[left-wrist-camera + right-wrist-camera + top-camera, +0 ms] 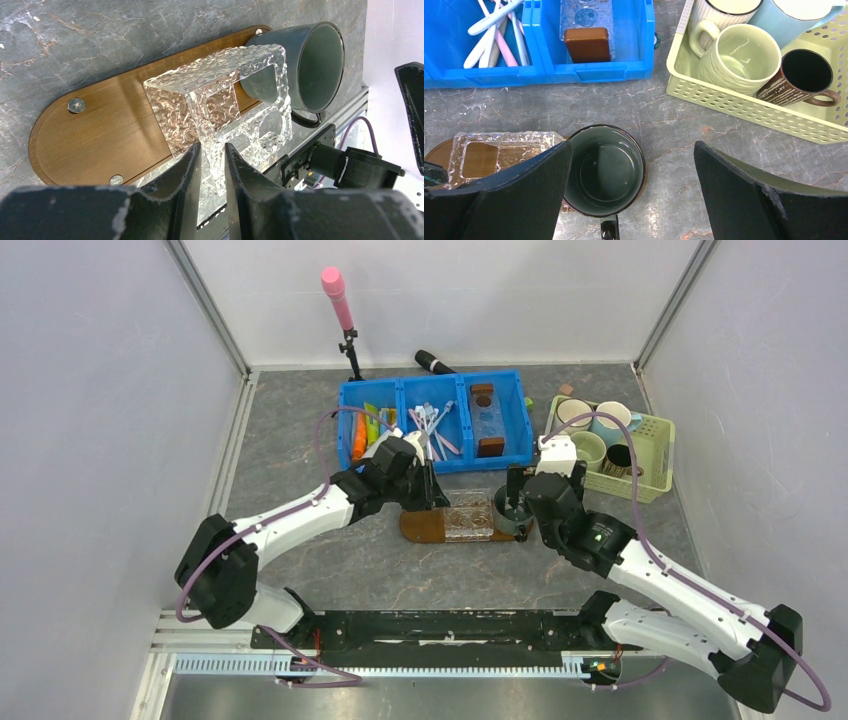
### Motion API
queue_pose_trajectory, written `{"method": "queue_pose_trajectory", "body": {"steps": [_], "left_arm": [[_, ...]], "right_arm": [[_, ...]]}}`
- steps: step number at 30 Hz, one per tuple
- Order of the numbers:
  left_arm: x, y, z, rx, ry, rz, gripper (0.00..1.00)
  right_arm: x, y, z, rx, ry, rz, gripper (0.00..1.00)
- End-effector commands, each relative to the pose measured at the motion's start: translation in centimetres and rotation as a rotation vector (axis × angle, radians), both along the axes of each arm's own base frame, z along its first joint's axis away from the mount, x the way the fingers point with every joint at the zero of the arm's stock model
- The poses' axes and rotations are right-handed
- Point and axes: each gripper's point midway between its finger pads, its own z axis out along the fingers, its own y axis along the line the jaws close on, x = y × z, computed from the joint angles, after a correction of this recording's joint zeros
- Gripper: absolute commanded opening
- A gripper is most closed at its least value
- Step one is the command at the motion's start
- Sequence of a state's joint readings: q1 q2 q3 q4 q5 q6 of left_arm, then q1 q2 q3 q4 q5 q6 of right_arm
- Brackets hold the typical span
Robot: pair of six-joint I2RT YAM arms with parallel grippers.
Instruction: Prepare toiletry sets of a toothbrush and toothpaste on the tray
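Note:
The dark brown oval tray point(420, 527) point(100, 130) lies on the table in front of the blue bin. A clear textured holder point(468, 518) point(220, 95) stands on it, and a dark mug point(508, 510) point(315, 60) point(604, 170) sits at its right end. My left gripper point(432, 498) point(213, 160) is slightly open at the holder's left end. Over the mug hovers my right gripper point(520, 495) point(631, 150), open and empty. Toothbrushes point(432, 425) point(499, 30), white, pink and light blue, lie in the bin's middle compartment. A green toothpaste tube point(372, 418) lies in the left compartment.
The blue bin point(520, 430) point(589, 72) also holds an orange tube point(358, 442), brown blocks point(586, 42) and another clear holder. A pale green basket point(655, 475) point(734, 97) of mugs stands at the right. A pink-tipped stand point(338, 295) is at the back.

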State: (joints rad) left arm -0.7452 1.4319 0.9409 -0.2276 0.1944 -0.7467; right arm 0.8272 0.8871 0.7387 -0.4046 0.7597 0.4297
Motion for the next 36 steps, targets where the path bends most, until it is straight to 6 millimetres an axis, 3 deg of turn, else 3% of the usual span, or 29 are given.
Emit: {"method": "queue_pose_trajectory", "body": {"steps": [1, 10, 18, 31, 36], "left_arm": [[0.0, -1.1, 0.1, -0.058, 0.027, -0.015, 0.28], [0.6, -2.0, -0.6, -0.101, 0.048, 0.009, 0.18], [1.5, -1.6, -0.4, -0.137, 0.023, 0.066, 0.06], [1.8, 0.2, -0.8, -0.132, 0.021, 0.181, 0.02], [2.0, 0.3, -0.1, -0.160, 0.000, 0.202, 0.02]], "right_arm": [[0.7, 0.6, 2.1, 0.044, -0.041, -0.004, 0.98], [0.7, 0.6, 2.2, 0.044, -0.043, -0.003, 0.98], [0.6, 0.5, 2.5, 0.043, -0.051, 0.000, 0.98], [0.6, 0.5, 2.4, 0.033, -0.044, 0.004, 0.98], [0.6, 0.6, 2.4, 0.030, -0.042, 0.006, 0.98]]}}
